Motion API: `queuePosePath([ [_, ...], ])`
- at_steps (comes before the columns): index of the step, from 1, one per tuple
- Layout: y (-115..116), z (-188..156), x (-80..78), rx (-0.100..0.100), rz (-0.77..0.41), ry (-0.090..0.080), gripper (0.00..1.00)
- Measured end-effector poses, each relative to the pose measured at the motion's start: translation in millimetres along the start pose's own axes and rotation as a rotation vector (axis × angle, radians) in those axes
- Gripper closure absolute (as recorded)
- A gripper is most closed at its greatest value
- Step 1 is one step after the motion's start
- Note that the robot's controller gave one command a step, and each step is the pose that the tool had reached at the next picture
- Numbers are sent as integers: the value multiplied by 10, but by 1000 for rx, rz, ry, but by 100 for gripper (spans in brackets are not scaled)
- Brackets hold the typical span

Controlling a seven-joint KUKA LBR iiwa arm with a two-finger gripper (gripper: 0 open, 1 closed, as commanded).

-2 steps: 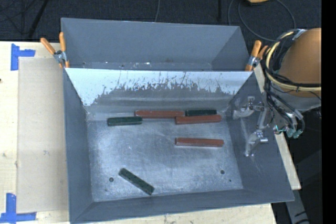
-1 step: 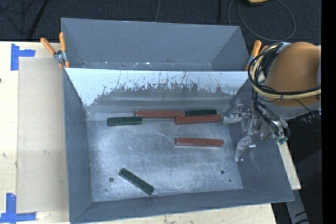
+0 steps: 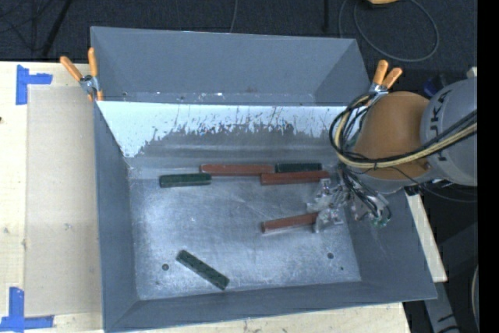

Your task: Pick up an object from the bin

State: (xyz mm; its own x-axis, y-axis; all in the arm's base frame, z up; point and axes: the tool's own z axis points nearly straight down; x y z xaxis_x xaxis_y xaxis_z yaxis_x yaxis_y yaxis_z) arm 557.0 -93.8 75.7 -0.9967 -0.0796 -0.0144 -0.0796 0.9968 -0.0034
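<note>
Camera view: looks down into the grey metal bin point(image 3: 226, 66); the arm enters from the right side.
Claw: the claw point(image 3: 327, 208) is low over the bin floor, close to the right-hand wall.
Claw state: cannot tell from this view whether it is spread, pressed together or pinching anything; its tip is a tangle of small metal parts.
Arm fittings: an orange cover point(image 3: 394, 138) sits up and to the right of the claw, with looped cables point(image 3: 348, 138) draped over its left side.
Task's thing: the lone red-brown bar point(image 3: 287, 224) lies flat on the floor just left of the claw and slightly below it, its right end meeting the claw's tip. Whether that end is actually gripped cannot be told.
Just above the claw: an upper red-brown bar point(image 3: 290, 178) lies level, its right end near the claw.
Above and left of the claw: a short green bar point(image 3: 298, 166) lies just over that bar, and a long red-brown bar point(image 3: 236, 168) runs on leftward from it.
Further left: a left green bar point(image 3: 185, 180) lies well apart from the claw.
Below and far left of the claw: a dark green bar point(image 3: 203, 270) lies slanted, alone near the front wall.
</note>
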Motion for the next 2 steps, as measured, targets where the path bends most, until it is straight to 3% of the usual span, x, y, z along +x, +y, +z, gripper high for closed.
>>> queuePosePath([
  [1,1,-1,-1,0,-1,0,100],
  [2,23,-1390,-270,-3,-19,12,100],
])
